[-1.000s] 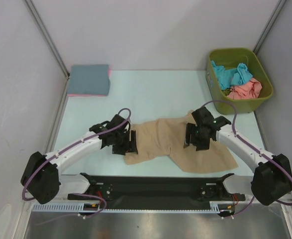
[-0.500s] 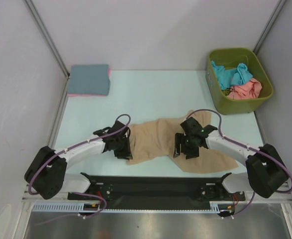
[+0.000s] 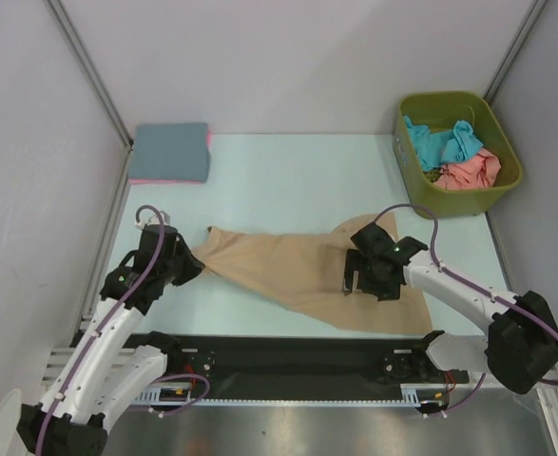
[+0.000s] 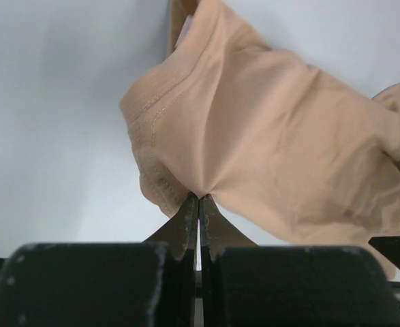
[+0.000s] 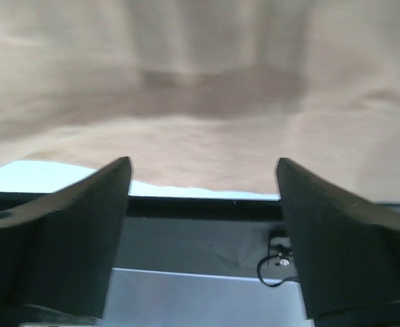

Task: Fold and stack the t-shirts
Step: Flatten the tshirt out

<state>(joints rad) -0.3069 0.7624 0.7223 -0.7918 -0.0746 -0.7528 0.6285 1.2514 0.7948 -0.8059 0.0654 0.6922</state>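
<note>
At table centre, nearer 6 o'clock, the tan t-shirt lies unfolded, taut toward 9 o'clock where the left gripper is clamped on its edge; the right gripper sits over its 3 o'clock part, fingers apart, holding nothing. Judged done: slate blue t-shirt folded atop pink t-shirt at 11 o'clock. Left to do: this fold, plus teal t-shirt and salmon t-shirt, crumpled in the olive bin at 1 o'clock.

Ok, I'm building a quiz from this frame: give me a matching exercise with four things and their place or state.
Things:
1 left gripper
2 right gripper
3 slate blue t-shirt
4 olive-green bin

Place or state:
A far right corner
B open, over the tan t-shirt
C folded, far left corner
D shut on the tan t-shirt

Pairs: 1-D, 2-B, 3-C, 4-A
</note>
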